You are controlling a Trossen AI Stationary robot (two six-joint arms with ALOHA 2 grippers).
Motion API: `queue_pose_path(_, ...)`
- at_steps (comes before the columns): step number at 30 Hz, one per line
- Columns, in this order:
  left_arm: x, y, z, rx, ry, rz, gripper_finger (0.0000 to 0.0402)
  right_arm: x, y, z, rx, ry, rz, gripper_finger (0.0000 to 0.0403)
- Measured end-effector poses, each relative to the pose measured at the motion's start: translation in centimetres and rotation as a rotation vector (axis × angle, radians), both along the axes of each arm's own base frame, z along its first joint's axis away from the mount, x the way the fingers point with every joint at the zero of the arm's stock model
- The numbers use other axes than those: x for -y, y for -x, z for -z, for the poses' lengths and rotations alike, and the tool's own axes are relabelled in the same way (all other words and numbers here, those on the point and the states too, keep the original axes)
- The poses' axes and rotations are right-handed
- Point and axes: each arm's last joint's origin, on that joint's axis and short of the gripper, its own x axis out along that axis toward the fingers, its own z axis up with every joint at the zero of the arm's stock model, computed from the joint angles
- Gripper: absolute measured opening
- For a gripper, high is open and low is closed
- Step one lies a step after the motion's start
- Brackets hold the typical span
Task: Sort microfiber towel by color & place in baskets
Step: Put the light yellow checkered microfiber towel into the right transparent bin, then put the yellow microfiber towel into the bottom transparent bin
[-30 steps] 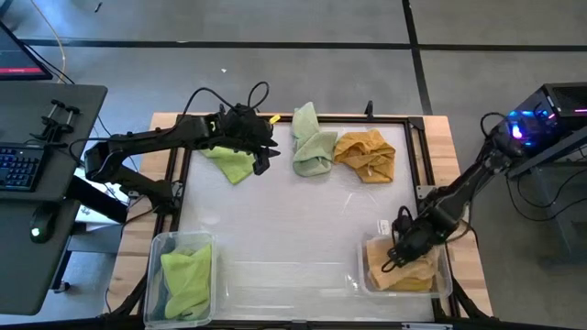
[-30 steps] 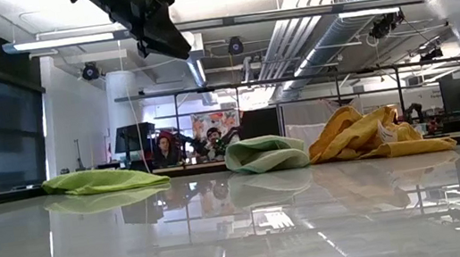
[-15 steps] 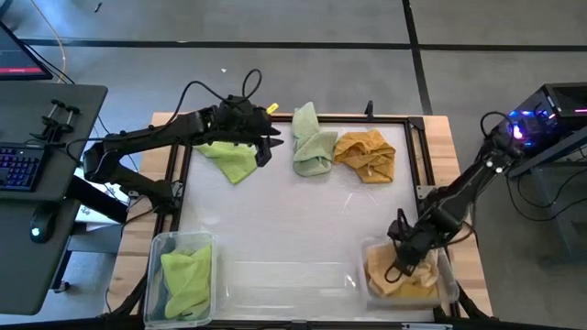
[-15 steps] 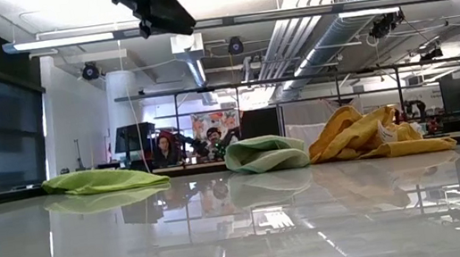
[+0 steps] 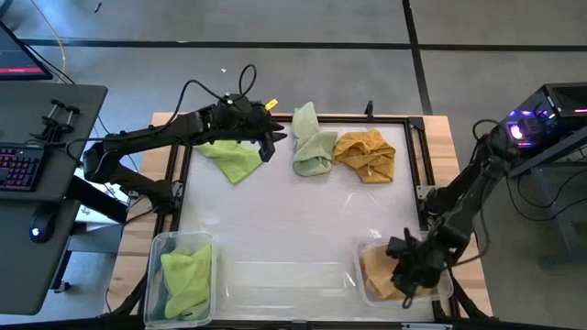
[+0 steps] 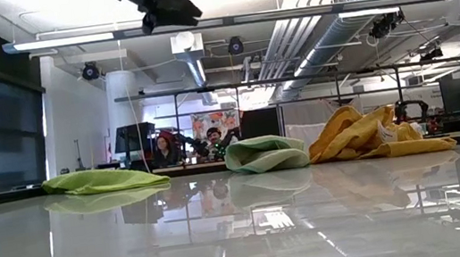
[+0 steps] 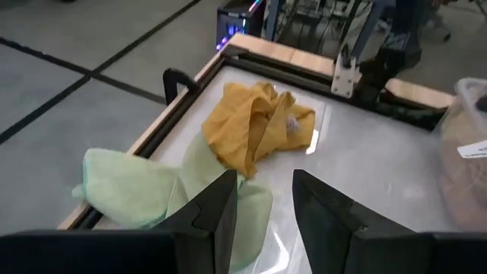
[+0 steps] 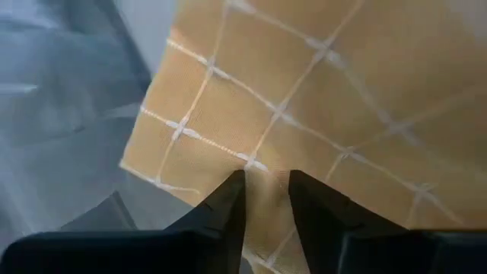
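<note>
Yellow towel: in right basket, right gripper above it, jaws narrowly apart, towel released. Lime towel: in left basket. On the desk: lime towel, pale green towel, yellow towel. Left gripper: above the pale green towel, jaws apart, empty. Step: placing. Next, likely: right moves to the yellow towel on the desk; left stays raised.

Table — white top, black frame, wooden edges | far side, left to right: lime towel, pale green towel, yellow towel | near left: clear tub with a lime towel in it | near right: clear tub — yellow towel in it
</note>
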Motion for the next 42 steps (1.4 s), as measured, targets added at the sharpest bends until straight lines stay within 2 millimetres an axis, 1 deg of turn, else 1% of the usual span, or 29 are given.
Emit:
queue_pose_path(2,0.0,-0.1,-0.2,0.02,-0.007,0.0,0.0112,-0.4,-0.1,1.0,-0.041,-0.006,0.014,0.0092)
queue_pose_path(3,0.0,-0.1,-0.2,0.028,-0.006,-0.004,0.0111,-0.6,-0.2,1.3,-0.035,-0.014,0.01,0.0088)
queue_pose_path(5,0.0,-0.3,-0.5,0.064,0.021,-0.022,0.011,-0.9,-0.3,1.3,-0.014,-0.039,-0.007,0.0083)
queue_pose_path(7,0.1,-0.4,-0.7,0.102,0.036,-0.028,0.0108,-1.0,-0.4,0.8,-0.009,-0.073,-0.007,0.0081)
queue_pose_path(9,0.3,-0.6,-1.0,0.133,0.027,-0.019,0.0106,-1.0,-0.4,-0.7,0.02,-0.126,-0.001,0.008)
queue_pose_path(12,0.7,-0.9,-1.4,0.172,0.02,-0.006,0.0103,-0.5,-0.2,-3.7,0.106,-0.203,0.015,0.008)
queue_pose_path(14,0.9,-1.0,-1.5,0.187,0.025,-0.001,0.0101,0.5,-0.1,-5.4,0.193,-0.171,0.063,0.008)
queue_pose_path(17,1.1,-1.1,-1.5,0.189,0.038,0.001,0.0101,2.9,0.2,-7.0,0.369,0.008,0.197,0.008)
queue_pose_path(19,1.1,-1.0,-1.4,0.185,0.053,-0.004,0.01,5.0,0.4,-7.6,0.446,0.143,0.31,0.008)
queue_pose_path(21,1.2,-1.0,-1.3,0.172,0.07,-0.009,0.01,7.5,0.7,-8.0,0.453,0.235,0.395,0.008)
queue_pose_path(23,1.1,-0.9,-1.0,0.158,0.1,-0.024,0.01,9.8,0.8,-8.2,0.439,0.298,0.442,0.008)
queue_pose_path(26,0.6,-0.5,-0.6,0.119,0.134,-0.056,0.01,12.6,0.8,-8.7,0.442,0.38,0.473,0.008)
queue_pose_path(29,-0.3,0.0,-0.1,0.06,0.126,-0.077,0.01,15.0,0.5,-9.0,0.41,0.433,0.488,0.009)
queue_pose_path(33,-1.6,0.8,0.3,0.002,0.09,-0.099,0.01,17.8,-0.5,-8.6,0.308,0.458,0.5,0.0116)
queue_pose_path(36,-2.8,1.2,0.2,-0.005,0.042,-0.116,0.01,20.3,-1.7,-7.8,0.204,0.471,0.499,0.0135)
queue_pose_path(39,-4.1,1.8,0.1,-0.023,-0.038,-0.118,0.01,23.3,-3.3,-6.5,0.086,0.483,0.507,0.0147)
queue_pose_path(42,-5.4,2.5,-0.1,-0.032,-0.103,-0.135,0.01,26.9,-5.3,-4.6,0.017,0.468,0.455,0.0154)
